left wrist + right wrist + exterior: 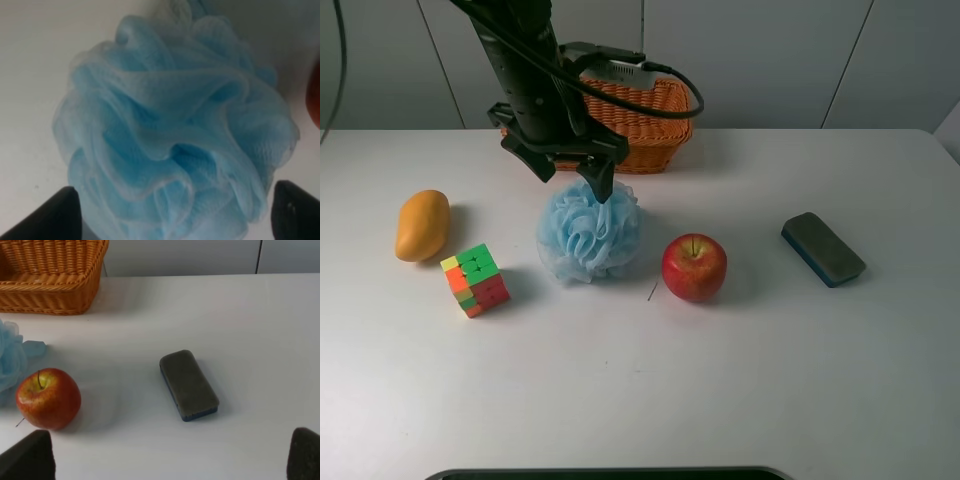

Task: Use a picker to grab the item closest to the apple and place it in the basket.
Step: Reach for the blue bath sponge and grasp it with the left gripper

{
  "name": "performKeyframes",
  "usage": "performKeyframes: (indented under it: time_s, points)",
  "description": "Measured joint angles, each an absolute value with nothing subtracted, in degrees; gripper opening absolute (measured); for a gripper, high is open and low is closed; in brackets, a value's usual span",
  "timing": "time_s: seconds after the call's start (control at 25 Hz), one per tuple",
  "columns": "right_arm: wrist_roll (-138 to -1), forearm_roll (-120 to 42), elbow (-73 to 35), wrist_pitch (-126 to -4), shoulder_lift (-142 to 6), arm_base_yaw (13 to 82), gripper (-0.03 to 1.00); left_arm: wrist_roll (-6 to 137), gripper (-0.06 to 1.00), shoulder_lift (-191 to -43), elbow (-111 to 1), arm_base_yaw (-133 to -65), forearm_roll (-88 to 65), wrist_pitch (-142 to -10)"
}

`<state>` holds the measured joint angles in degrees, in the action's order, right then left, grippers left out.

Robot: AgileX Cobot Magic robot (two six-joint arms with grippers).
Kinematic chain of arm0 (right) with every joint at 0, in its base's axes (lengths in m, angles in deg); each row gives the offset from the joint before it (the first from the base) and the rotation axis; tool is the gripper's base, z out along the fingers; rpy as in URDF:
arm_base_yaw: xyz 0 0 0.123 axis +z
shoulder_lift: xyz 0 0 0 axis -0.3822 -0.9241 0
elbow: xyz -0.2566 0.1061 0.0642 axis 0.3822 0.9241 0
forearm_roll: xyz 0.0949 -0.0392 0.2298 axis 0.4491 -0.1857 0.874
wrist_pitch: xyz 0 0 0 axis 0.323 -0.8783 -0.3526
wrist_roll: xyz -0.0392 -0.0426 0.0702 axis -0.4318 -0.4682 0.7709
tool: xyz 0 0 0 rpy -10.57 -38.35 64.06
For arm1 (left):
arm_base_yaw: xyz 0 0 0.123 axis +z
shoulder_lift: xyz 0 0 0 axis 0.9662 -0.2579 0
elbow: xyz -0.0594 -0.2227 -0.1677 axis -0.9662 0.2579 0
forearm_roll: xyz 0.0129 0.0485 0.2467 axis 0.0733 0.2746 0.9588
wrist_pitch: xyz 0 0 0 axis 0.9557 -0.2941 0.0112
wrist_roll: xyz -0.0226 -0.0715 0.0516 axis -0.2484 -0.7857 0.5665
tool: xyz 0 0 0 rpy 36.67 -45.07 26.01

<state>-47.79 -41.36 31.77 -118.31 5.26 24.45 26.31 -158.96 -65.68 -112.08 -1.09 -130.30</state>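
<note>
A red apple sits on the white table, right of centre. A blue mesh bath pouf lies just to its left, the nearest item to it. My left gripper is open directly over the pouf's back edge. In the left wrist view the pouf fills the frame between my two black fingertips. The wicker basket stands behind, at the table's back. My right gripper is open and empty, off the exterior view; its view shows the apple and basket.
A dark blue-edged eraser block lies at the right, also in the right wrist view. An orange mango and a colour cube lie at the left. A cable hangs from the left arm over the basket.
</note>
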Motion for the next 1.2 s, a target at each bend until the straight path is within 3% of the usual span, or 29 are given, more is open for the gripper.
performKeyframes:
  time_s: [0.96,1.12,1.2]
  points:
    - [-47.8,-41.4,31.8,-118.3,5.3,24.5,0.70,26.0,0.73,-173.7,-67.2,-112.6,-2.8,-119.1]
    - [-47.8,-41.4,31.8,-118.3,5.3,24.5,0.70,26.0,0.56,-173.8,-67.3,-112.6,-2.8,-119.1]
    - [-47.8,-41.4,31.8,-118.3,5.3,24.5,0.70,26.0,0.54,-173.9,-67.3,-112.6,-2.9,-118.9]
